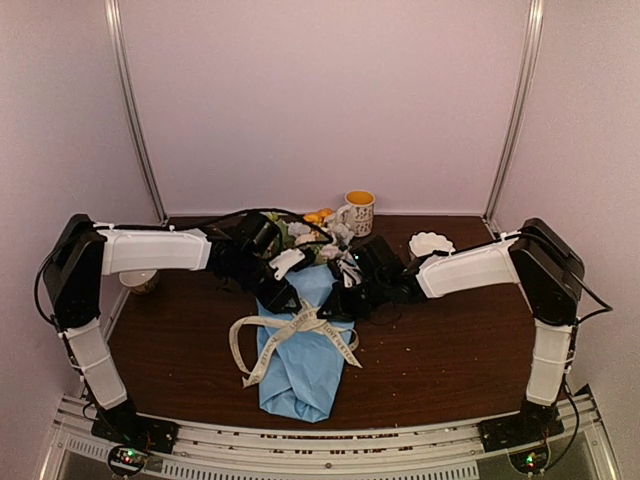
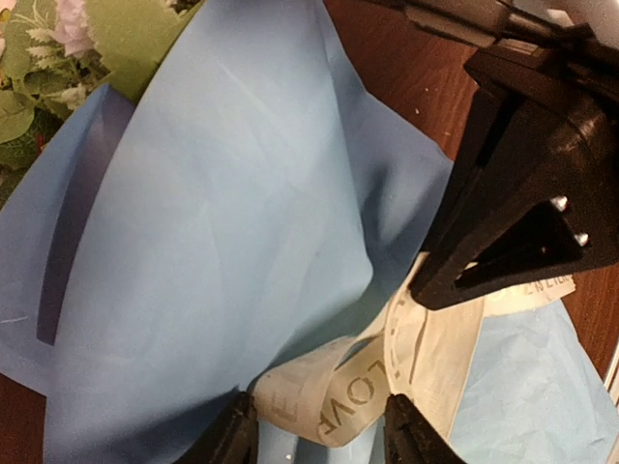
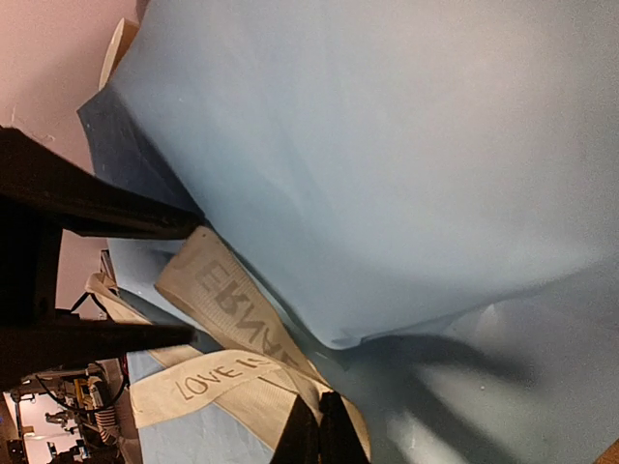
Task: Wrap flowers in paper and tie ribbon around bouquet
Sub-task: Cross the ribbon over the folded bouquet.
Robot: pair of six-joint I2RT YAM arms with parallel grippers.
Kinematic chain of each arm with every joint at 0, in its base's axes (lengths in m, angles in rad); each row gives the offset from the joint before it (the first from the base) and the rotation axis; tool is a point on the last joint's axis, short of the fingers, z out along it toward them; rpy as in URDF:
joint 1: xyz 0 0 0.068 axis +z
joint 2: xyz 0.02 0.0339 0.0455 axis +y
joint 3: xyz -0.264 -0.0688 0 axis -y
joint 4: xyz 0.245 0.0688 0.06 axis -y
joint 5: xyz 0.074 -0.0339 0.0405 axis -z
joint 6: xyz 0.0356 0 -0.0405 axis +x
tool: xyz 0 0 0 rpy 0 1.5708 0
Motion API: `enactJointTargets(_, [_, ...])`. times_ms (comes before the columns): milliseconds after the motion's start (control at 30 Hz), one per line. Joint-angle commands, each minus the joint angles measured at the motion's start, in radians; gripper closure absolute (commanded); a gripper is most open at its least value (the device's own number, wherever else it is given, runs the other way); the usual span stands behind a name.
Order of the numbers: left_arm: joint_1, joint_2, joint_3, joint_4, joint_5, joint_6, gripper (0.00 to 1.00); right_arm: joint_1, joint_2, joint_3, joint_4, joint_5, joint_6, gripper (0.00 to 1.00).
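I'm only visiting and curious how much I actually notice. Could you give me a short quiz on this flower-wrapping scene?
1. Which colour is the paper wrapped round the flowers? A red; B light blue; C yellow.
2. True or false: the right gripper has its fingers spread wide apart.
3. Fill in: the word printed on the ribbon lying across the paper reads "____".
Key: 1 B. 2 False, they are shut together. 3 LOVE.
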Motion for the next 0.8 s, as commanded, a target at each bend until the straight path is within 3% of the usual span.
enactJointTargets(0, [0.005, 0.018, 0.034, 0.009, -0.016, 0.024, 0.77, -0.004, 0.006, 0.028, -0.004, 0.015, -0.001, 1.0])
enactJointTargets(100, [0.005, -0.001, 0.011, 0.042, -0.04, 0.014, 1.0, -0.01, 0.001, 0.034, -0.011, 0.014, -0.007, 1.0])
enactJointTargets(333, [0.009, -0.087, -0.097, 0.115, -0.172, -0.071, 1.0, -0.042, -0.008, 0.033, -0.023, 0.021, -0.018, 1.0])
enactJointTargets(767, [0.009, -0.509, -0.479, 0.239, -0.262, -0.336, 1.0, -0.094, 0.074, 0.068, -0.114, 0.084, -0.047, 1.0])
